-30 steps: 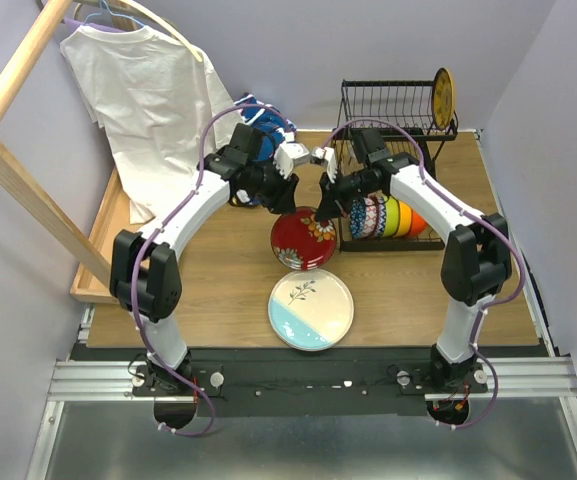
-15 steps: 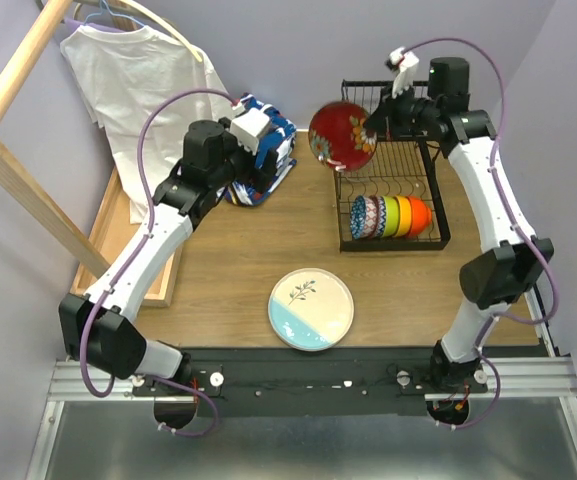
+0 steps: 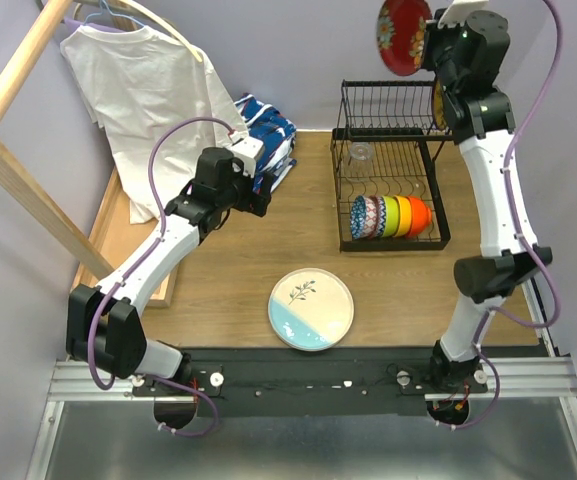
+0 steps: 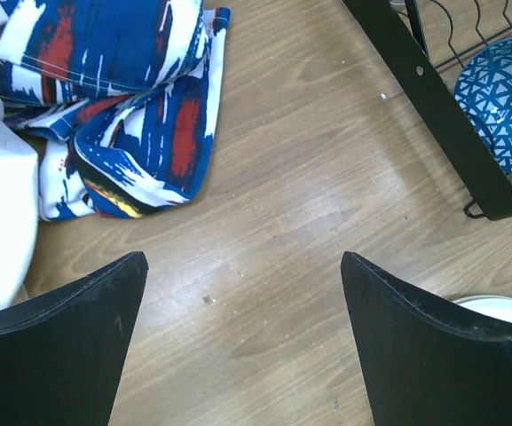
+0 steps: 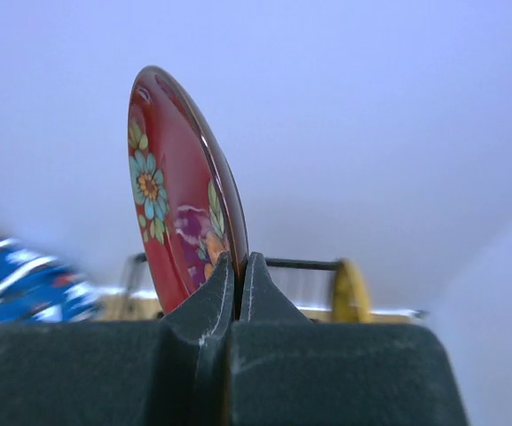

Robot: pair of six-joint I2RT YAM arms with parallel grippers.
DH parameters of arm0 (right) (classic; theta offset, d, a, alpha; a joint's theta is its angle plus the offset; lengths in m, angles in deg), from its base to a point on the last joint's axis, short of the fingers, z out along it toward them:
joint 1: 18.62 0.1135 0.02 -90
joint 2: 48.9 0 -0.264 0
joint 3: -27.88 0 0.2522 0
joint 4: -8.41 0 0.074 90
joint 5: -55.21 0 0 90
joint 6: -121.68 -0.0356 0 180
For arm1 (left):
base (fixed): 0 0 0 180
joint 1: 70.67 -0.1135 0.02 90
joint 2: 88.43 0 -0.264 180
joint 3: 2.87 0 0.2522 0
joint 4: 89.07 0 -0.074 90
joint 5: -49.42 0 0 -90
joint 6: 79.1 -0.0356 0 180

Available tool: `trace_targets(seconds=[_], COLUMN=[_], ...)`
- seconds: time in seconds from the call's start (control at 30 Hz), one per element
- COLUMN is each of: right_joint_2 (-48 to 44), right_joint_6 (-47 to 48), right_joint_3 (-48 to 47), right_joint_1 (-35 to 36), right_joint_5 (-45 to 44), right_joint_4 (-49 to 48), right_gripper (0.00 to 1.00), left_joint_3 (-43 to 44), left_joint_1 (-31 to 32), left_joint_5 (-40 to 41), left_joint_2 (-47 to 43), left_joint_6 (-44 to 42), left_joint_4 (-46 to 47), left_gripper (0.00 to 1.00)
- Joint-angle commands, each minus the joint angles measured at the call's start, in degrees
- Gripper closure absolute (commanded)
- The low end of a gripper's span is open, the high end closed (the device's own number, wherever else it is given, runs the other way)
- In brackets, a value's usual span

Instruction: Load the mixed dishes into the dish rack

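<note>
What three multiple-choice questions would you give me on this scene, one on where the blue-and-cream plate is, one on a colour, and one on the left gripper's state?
1. Where is the blue-and-cream plate?
A) flat on the table, near the arms' bases
B) in the dish rack
C) in the wooden tray

2. The floral plate clamped in the right gripper is mainly:
A) yellow
B) red
C) green

3. The left gripper is:
A) shut on a bowl
B) shut on the patterned cloth
C) open, holding nothing

Answers:
1 A, it lies on bare wood outside the rack.
2 B, its face is red with small flowers.
3 C, its fingers stand wide apart above the table with nothing between them.
</note>
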Motion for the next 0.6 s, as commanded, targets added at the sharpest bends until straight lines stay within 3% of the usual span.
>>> trace_targets(seconds=[0.0, 0.57], right_joint_2=[6.01, 8.82], right_joint_6=[9.77, 19.55], right_joint_3=[-8.6, -4.29], right_joint_1=[-0.27, -0.1], right_joint_5=[-15.23, -27.44], right_joint_4=[3.61, 3.96], right_gripper=[0.99, 1.0], left_joint_3=[-1.72, -1.55], left_joint_1=[0.06, 0.15], left_joint_5=[1.21, -0.37], left_joint_2=[-1.59, 0.26], left_joint_6=[2.76, 4.87], left_joint_4=[2.74, 4.33], left_gripper=[0.01, 0.01])
